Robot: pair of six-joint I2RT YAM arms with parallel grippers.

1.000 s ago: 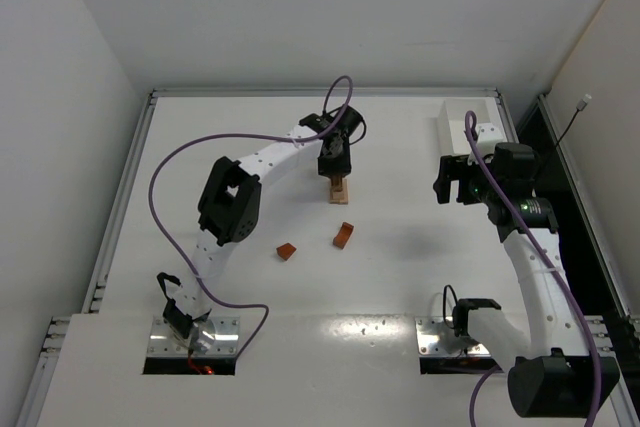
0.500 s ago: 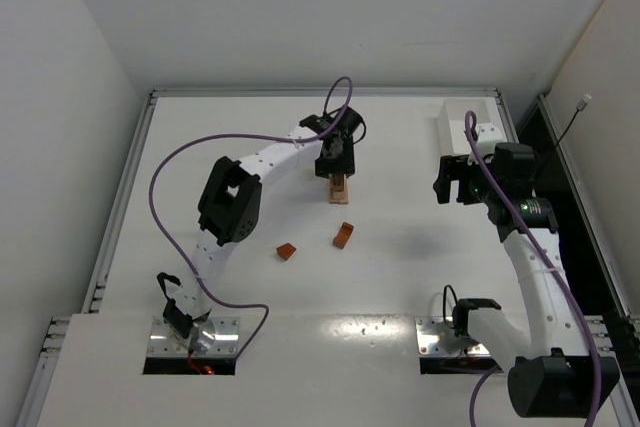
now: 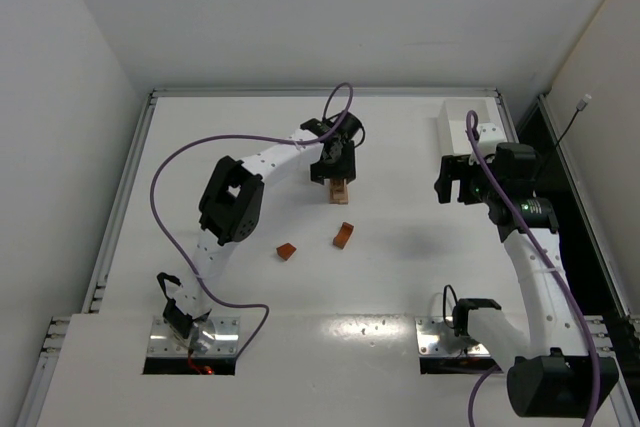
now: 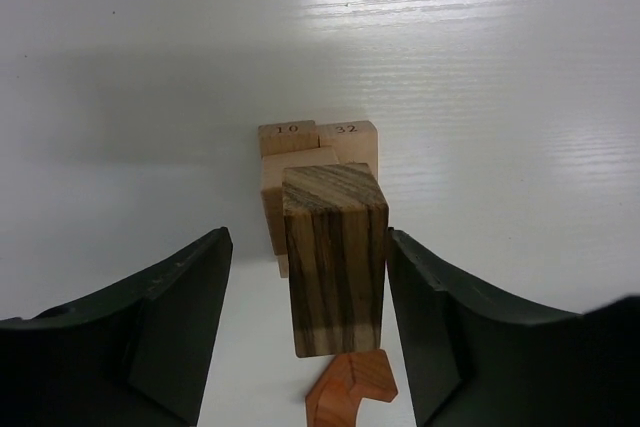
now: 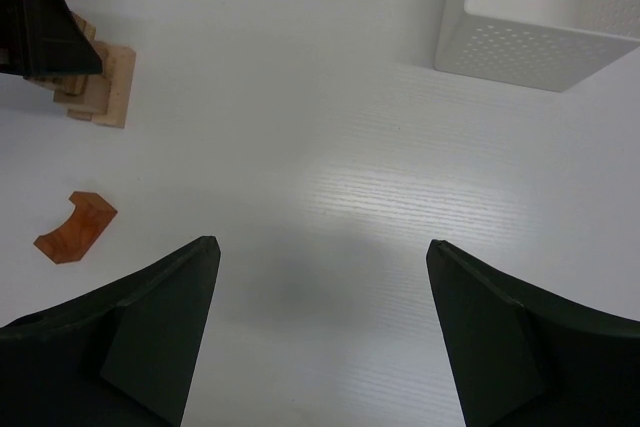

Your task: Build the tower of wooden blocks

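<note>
The wood block tower (image 3: 340,188) stands at the middle back of the table. Seen from the left wrist, a dark-striped block (image 4: 335,257) tops light tan blocks (image 4: 300,162). My left gripper (image 4: 308,247) is open around that top block, with a wide gap on the left and a thin one on the right. A reddish-brown arch piece (image 3: 343,235) and a small reddish block (image 3: 287,251) lie loose in front of the tower. My right gripper (image 3: 457,182) hangs open over bare table, holding nothing. From the right wrist, the tower (image 5: 95,87) and the arch (image 5: 75,227) lie at the left.
A white rectangular tray (image 3: 462,122) sits at the back right, beyond my right gripper; it is also in the right wrist view as a perforated tray (image 5: 540,17). The table's raised rim (image 3: 320,93) runs along the back.
My left gripper has opened and come down around the dark-striped block, which stays on top of the tower. The right arm has not moved.
</note>
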